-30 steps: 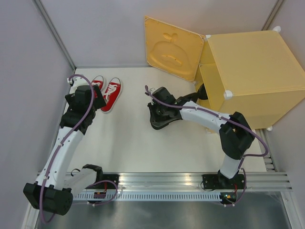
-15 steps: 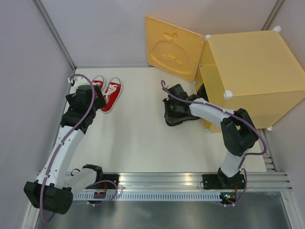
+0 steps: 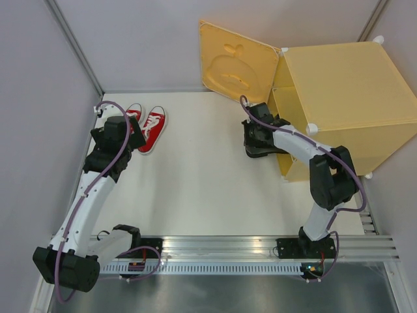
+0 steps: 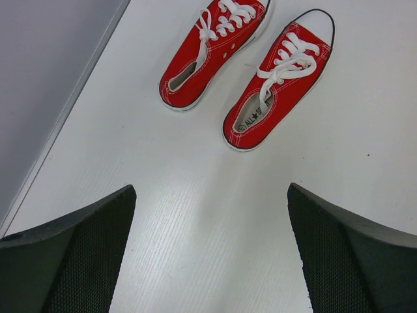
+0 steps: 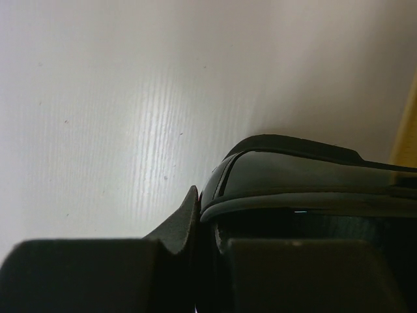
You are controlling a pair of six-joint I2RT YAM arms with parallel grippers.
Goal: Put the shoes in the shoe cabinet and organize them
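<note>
Right pincer point(image 3: 256, 139) clenched on a glossy black dress shoe point(image 5: 306, 173) at the yellow shoe cabinet point(image 3: 345, 91). Left pincer point(image 4: 212, 195) released near red sneakers point(image 4: 280, 78); one insole print point(image 4: 245, 121) shows a star, lettering possibly "ALL STAR"

Door point(image 3: 238, 65) standing wide, black shoe point(image 3: 255, 152) at cabinet point(image 3: 339, 91) mouth

You see the red sneakers point(image 4: 277, 85) in matt canvas cloth with white woven laces. The black shoe point(image 5: 306, 173) is glossy and leather-like. The shoe cabinet point(image 3: 339, 91) is smooth yellow plastic. Your worktop point(image 3: 195, 176) is matt white and finely grained. The fingers point(image 4: 78, 261) of the left gripper point(image 4: 210, 202) look matt black and stippled.
</note>
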